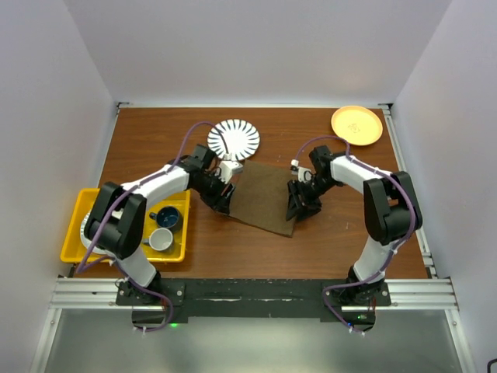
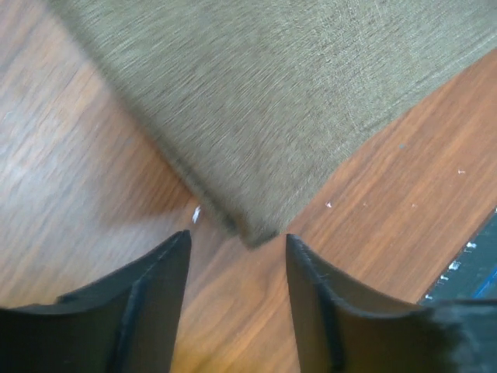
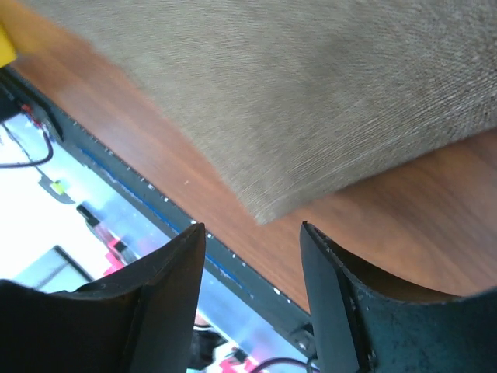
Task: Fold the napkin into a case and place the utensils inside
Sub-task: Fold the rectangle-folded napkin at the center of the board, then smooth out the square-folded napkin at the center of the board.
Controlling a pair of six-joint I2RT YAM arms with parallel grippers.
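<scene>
Wooden table [image 1: 155,148] holds the napkin [image 1: 264,198], corners just before the left end effector [image 2: 237,247] and right end effector [image 3: 252,230], both spread.

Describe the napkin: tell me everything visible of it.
The napkin is a plain olive-brown woven cloth with no pattern. It lies spread flat on the wooden table, turned askew to the table's edges. Its near-left corner lies just ahead of the open left gripper, and its near-right corner lies just ahead of the open right gripper. Neither gripper grips it, and nothing lies on top of it.
</scene>
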